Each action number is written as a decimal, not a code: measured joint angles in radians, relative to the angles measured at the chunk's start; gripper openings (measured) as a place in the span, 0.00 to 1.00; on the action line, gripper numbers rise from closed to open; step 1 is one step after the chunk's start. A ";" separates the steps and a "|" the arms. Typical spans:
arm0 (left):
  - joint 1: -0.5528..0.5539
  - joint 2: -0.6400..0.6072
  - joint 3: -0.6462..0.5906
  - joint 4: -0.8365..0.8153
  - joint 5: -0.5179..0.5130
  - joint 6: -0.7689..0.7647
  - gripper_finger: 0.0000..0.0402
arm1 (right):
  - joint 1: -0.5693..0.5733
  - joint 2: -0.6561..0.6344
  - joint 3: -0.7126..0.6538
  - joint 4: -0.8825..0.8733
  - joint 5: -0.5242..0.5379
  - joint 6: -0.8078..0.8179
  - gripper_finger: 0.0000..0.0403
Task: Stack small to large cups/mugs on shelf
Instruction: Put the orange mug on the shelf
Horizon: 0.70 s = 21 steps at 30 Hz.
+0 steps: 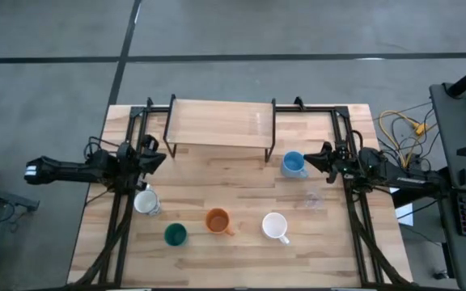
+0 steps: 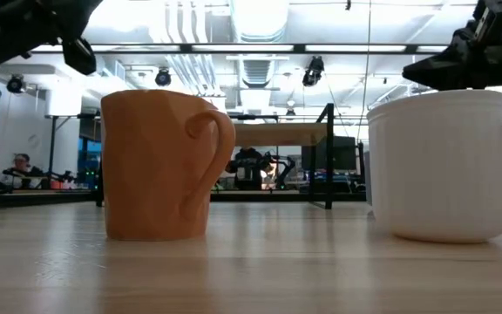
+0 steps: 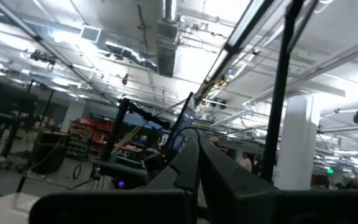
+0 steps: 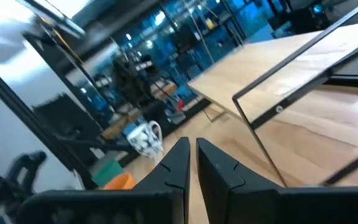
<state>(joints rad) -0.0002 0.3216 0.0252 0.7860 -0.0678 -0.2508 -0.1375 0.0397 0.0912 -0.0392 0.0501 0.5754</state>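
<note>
Waiting: both arms sit pulled back at the worktop (image 1: 241, 267) edges, nothing picked up yet.
Left tool (image 1: 158, 158): clenched on nothing, raised at the left side, just past the white mug with dark markings (image 1: 146, 202).
Right tool (image 1: 310, 158): fingers pressed nearly together, empty, right beside the light blue mug (image 1: 293, 164).
Shelf (image 1: 221, 124): at the far edge of the worktop, on black legs; its board looks bare, though a faint glint near its right end may be something clear, I cannot tell.
Front row: dark green cup (image 1: 175, 234), orange mug (image 1: 218, 220) and plain white mug (image 1: 274, 226), each standing apart and upright.
Step in hand: by my reading, choosing and grasping the first cup; no stacking has begun.
Doing it well: spread the fingers before descending, come in over the rim away from the handle, and grip one wall firmly.
Order: sort by size first, so each cup nests cleanly on the shelf.
Risk: the blue mug sits close to a shelf leg, so a wide approach could knock it.
</note>
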 joint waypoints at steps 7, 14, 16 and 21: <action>0.000 0.095 0.045 0.000 -0.087 -0.032 0.00 | 0.000 0.133 0.154 -0.109 0.012 -0.073 0.06; 0.000 0.190 0.091 -0.010 -0.147 -0.057 0.00 | 0.000 0.319 0.309 -0.200 0.034 -0.141 0.05; 0.000 0.218 0.112 -0.030 -0.151 -0.058 0.00 | 0.000 0.373 0.353 -0.226 0.038 -0.148 0.05; 0.000 0.291 0.166 -0.103 -0.151 -0.037 0.00 | 0.010 0.500 0.443 -0.273 0.046 -0.179 0.05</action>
<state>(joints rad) -0.0002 0.6122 0.1911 0.6830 -0.2188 -0.2883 -0.1271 0.5396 0.5342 -0.3118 0.0964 0.3960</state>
